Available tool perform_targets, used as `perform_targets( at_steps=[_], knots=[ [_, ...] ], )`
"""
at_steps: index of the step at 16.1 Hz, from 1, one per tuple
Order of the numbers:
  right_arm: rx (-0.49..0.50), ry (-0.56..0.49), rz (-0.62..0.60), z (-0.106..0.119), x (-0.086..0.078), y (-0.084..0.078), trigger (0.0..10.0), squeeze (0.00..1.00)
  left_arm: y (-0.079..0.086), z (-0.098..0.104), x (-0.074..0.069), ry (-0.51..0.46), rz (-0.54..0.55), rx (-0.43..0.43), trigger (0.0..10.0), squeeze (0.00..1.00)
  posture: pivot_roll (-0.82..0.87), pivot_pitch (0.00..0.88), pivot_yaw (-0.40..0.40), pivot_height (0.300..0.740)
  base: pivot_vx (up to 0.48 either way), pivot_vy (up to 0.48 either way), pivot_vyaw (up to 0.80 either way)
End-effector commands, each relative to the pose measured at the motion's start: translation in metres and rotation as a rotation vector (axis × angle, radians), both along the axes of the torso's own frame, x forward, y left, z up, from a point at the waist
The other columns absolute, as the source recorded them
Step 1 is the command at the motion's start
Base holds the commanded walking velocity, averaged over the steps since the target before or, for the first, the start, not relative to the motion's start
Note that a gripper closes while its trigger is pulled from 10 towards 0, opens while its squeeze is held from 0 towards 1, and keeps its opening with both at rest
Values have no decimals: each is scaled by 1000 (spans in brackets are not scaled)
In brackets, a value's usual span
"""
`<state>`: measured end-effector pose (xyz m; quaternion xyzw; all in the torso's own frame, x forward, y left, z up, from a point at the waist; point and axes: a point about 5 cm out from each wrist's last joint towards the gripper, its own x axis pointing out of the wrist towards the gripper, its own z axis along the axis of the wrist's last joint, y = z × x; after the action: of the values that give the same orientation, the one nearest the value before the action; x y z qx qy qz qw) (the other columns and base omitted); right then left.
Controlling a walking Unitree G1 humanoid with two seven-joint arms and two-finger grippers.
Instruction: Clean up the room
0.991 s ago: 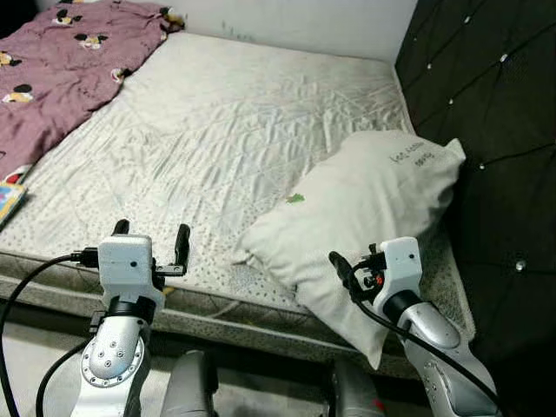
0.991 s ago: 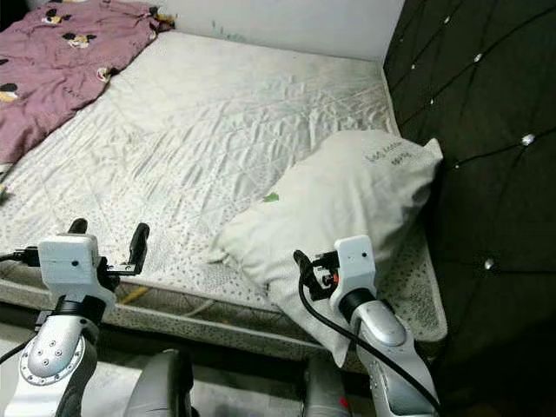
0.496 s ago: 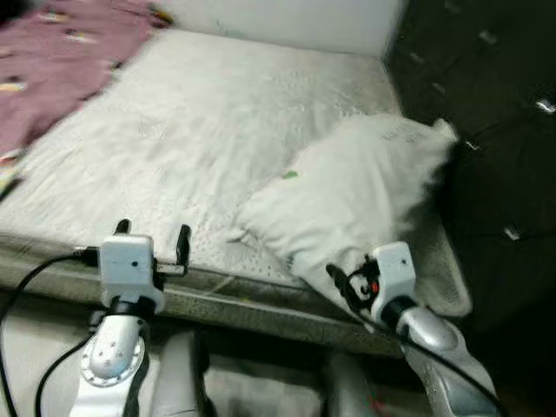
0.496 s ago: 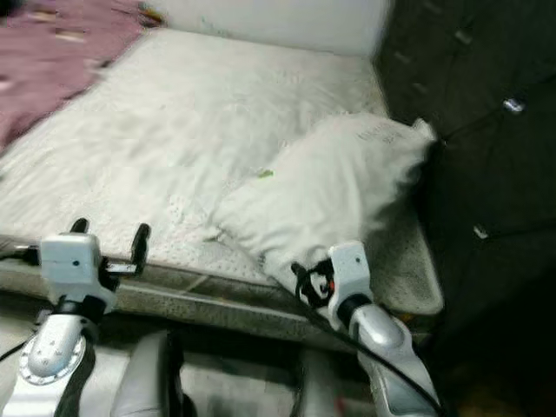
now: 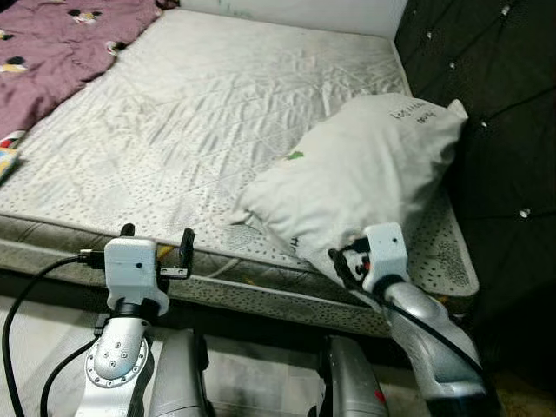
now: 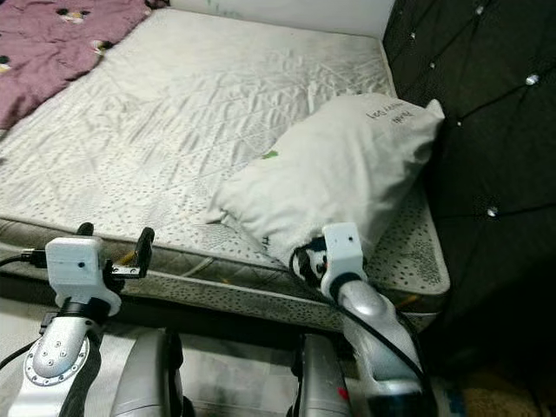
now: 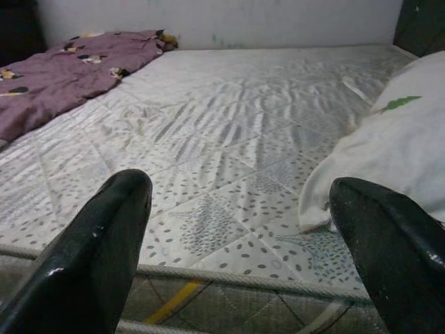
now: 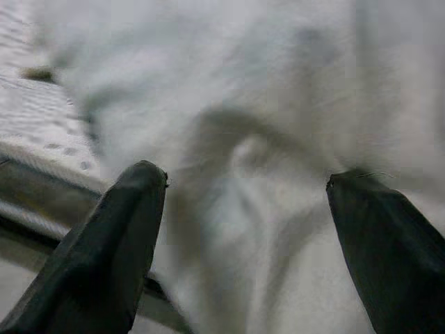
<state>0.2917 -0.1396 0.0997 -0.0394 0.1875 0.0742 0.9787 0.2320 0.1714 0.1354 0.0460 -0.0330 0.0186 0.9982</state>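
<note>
A white pillow (image 5: 365,169) lies slanted on the right side of the bare quilted mattress (image 5: 191,113), with its far end against the dark headboard (image 5: 499,104). My right gripper (image 5: 341,266) is open and pressed up to the pillow's near corner, which hangs at the mattress edge. In the right wrist view its two black fingers (image 8: 111,243) straddle bunched pillow cloth (image 8: 243,181). My left gripper (image 5: 157,240) is open with nothing in it, held level with the front edge of the mattress, left of the pillow. A purple printed blanket (image 5: 48,48) is spread over the far left of the bed.
The padded dark headboard walls off the right side. A colourful flat item (image 5: 7,161) pokes in at the mattress's left edge. The mattress front edge (image 6: 217,278) runs across just beyond my grippers. A white wall (image 7: 208,21) stands behind the bed.
The whole picture shifted as the camera moved; the bed now sits a little farther and higher. My right gripper stays at the pillow's near corner. Both grippers remain open.
</note>
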Motion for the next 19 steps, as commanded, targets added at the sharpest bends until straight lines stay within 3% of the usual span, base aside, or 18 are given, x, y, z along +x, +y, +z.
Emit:
perform_targets(
  at_steps=[1,3,5,9,12,14,19],
  knots=[
    [-19,4,-55,-2,1,-7,10000,0,0,1,-1,2,2,4,10000,0,-56,103,-61,560,0,0,0],
    [-3,-84,-94,14,8,-10,10000,0,0,3,-2,-2,4,3,10000,0,-49,97,-62,560,0,0,0],
    [-5,-158,-153,25,11,-25,10000,0,0,2,-1,-2,9,3,10000,0,-50,94,-63,560,0,0,0],
    [-100,-148,-198,19,1,-47,10000,0,-1,2,-1,-2,5,2,10000,0,-58,90,-61,560,0,0,0],
    [-122,-168,-217,19,-6,-53,10000,0,0,3,0,-4,4,3,10000,0,-57,88,-54,560,0,0,0],
    [-80,-16,-160,-4,-12,-40,10000,0,-1,3,1,0,-4,3,10000,0,-57,92,-50,560,0,0,0],
    [22,29,-93,-5,0,-8,10000,0,-1,4,2,-1,-7,0,10000,0,-44,96,-48,560,0,0,0]
  ],
)
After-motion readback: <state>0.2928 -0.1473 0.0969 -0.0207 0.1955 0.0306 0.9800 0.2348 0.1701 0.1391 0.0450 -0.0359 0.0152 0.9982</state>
